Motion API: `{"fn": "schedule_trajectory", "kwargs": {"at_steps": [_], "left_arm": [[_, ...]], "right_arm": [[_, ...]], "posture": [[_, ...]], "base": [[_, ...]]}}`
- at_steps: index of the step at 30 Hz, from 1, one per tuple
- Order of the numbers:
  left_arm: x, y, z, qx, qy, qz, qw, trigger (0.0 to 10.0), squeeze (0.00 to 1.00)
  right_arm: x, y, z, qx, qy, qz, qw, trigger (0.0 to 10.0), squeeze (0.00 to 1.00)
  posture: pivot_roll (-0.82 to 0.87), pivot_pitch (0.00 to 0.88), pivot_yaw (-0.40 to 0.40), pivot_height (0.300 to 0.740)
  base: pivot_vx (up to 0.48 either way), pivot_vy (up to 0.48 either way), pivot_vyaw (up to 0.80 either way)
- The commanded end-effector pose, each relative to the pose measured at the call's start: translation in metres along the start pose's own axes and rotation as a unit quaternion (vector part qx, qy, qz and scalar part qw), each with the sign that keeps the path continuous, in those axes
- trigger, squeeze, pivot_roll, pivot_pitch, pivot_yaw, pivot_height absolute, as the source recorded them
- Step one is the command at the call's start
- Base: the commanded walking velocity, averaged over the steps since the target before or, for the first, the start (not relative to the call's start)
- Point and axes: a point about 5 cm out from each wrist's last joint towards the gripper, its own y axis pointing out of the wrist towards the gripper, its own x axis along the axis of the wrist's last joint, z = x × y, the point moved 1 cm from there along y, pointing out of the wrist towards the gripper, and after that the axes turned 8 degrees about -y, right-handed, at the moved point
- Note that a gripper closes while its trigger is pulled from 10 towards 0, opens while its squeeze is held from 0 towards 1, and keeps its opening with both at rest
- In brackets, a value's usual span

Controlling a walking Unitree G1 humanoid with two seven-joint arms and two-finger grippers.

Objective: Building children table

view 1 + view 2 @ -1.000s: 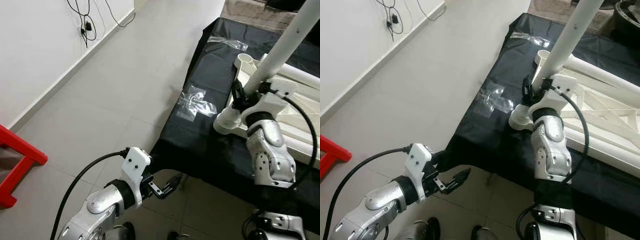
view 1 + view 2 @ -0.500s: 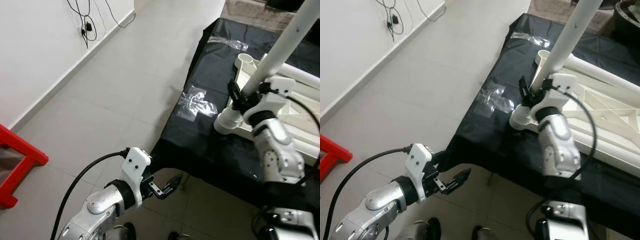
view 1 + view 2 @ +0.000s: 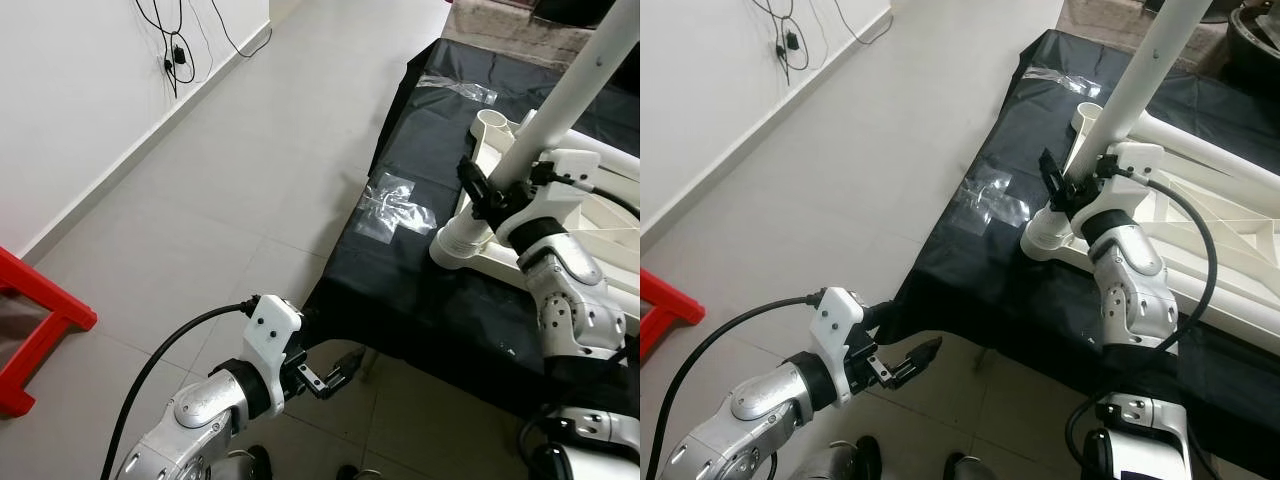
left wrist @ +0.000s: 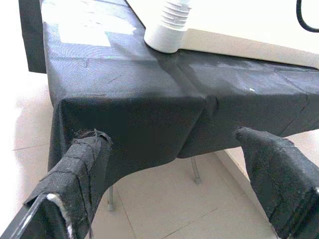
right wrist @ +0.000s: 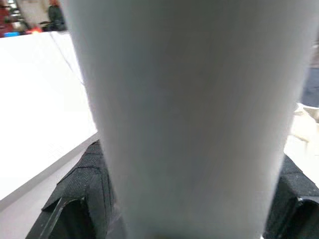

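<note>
An upturned white children's table (image 3: 1200, 235) lies on a black-covered table (image 3: 400, 290). A long white leg (image 3: 570, 95) stands tilted in its threaded corner socket (image 3: 455, 245). My right gripper (image 3: 487, 193) is shut on that leg just above the socket. In the right wrist view the leg (image 5: 194, 119) sits between the black fingers (image 5: 84, 199). My left gripper (image 3: 335, 375) hangs low in front of the black table's near corner, open and holding nothing. In the left wrist view the socket (image 4: 169, 25) lies beyond the gripper's fingers (image 4: 75, 174).
Strips of clear tape lie on the black cloth. A second open socket (image 3: 490, 120) sits at the far corner. A red frame (image 3: 40, 320) stands on the tiled floor at left. Cables (image 3: 175, 40) hang on the white wall.
My right forearm has swung out to the right while its gripper stays on the leg. The left arm has not moved.
</note>
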Motion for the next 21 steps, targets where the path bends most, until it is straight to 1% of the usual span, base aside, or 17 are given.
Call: {"fn": "schedule_trajectory", "kwargs": {"at_steps": [1, 3, 10, 11, 12, 21], "left_arm": [[-0.0081, -0.0011, -0.0014, -0.003, -0.007, 0.014, 1.0, 10.0, 0.0], [-0.0081, -0.0011, -0.0014, -0.003, -0.007, 0.014, 1.0, 10.0, 0.0], [-0.008, -0.0011, -0.0016, -0.004, -0.006, 0.014, 1.0, 10.0, 0.0], [-0.0078, -0.0012, -0.0017, -0.004, -0.004, 0.014, 1.0, 10.0, 0.0], [-0.0077, -0.0012, -0.0019, -0.005, -0.003, 0.014, 1.0, 10.0, 0.0], [-0.0075, -0.0008, -0.0019, -0.005, -0.002, 0.015, 1.0, 10.0, 0.0]], "right_arm": [[-0.0004, -0.0003, -0.0023, 0.009, 0.003, 0.0, 1.0, 10.0, 0.0], [-0.0014, 0.0003, -0.0027, 0.017, 0.004, 0.001, 1.0, 10.0, 0.0], [-0.0052, 0.0, -0.0051, 0.016, 0.005, 0.005, 1.0, 10.0, 0.0], [-0.0068, -0.0007, -0.006, 0.013, 0.006, 0.007, 1.0, 9.2, 0.0], [-0.0082, -0.0012, -0.0069, 0.011, 0.008, 0.008, 1.0, 0.0, 0.0], [-0.01, -0.0003, -0.0078, 0.011, 0.012, 0.006, 1.0, 0.0, 0.0]], "posture": [[0.08, 0.218, -0.067, 0.74], [0.08, 0.218, -0.067, 0.74], [0.08, 0.221, -0.069, 0.74], [0.09, 0.224, -0.071, 0.74], [0.09, 0.224, -0.071, 0.74], [0.09, 0.226, -0.069, 0.74]], "base": [[0.0, 0.0, 0.0], [0.0, 0.0, 0.0], [0.0, 0.0, 0.0], [0.0, 0.0, 0.0], [0.0, 0.0, 0.0], [0.0, 0.0, 0.0]]}}
